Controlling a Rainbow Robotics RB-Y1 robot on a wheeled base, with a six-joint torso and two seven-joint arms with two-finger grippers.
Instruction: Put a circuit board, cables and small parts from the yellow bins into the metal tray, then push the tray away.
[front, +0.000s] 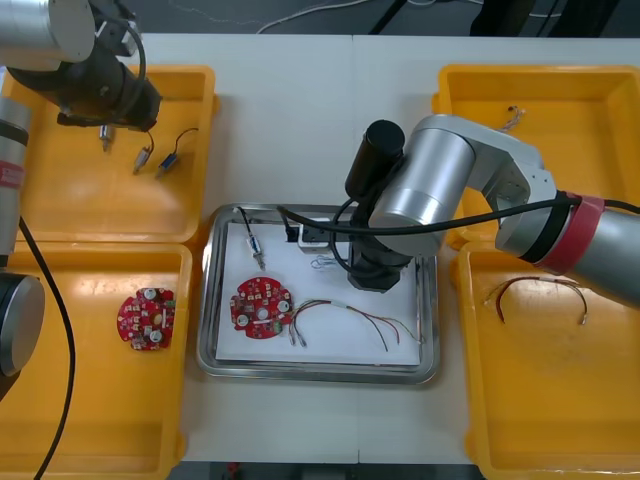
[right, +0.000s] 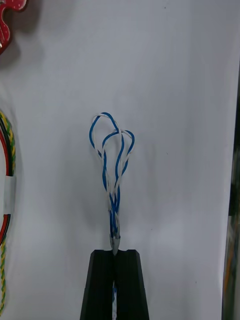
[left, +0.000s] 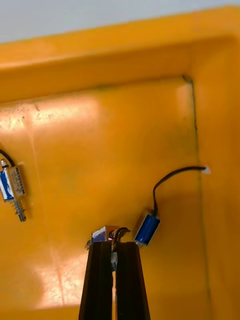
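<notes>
Right hand (right: 115, 253) gripping cable (right: 114, 160), board (front: 262, 306) in tray (front: 320, 372)

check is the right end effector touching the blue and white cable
Touching. Right wrist view: right end effector pinches the twisted blue and white cable between shut fingers.

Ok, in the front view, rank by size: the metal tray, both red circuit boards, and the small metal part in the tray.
1. Metal tray, largest.
2. Circuit board in the tray and circuit board in the near left yellow bin: look alike, no ranking.
3. Small metal part, smallest.
</notes>
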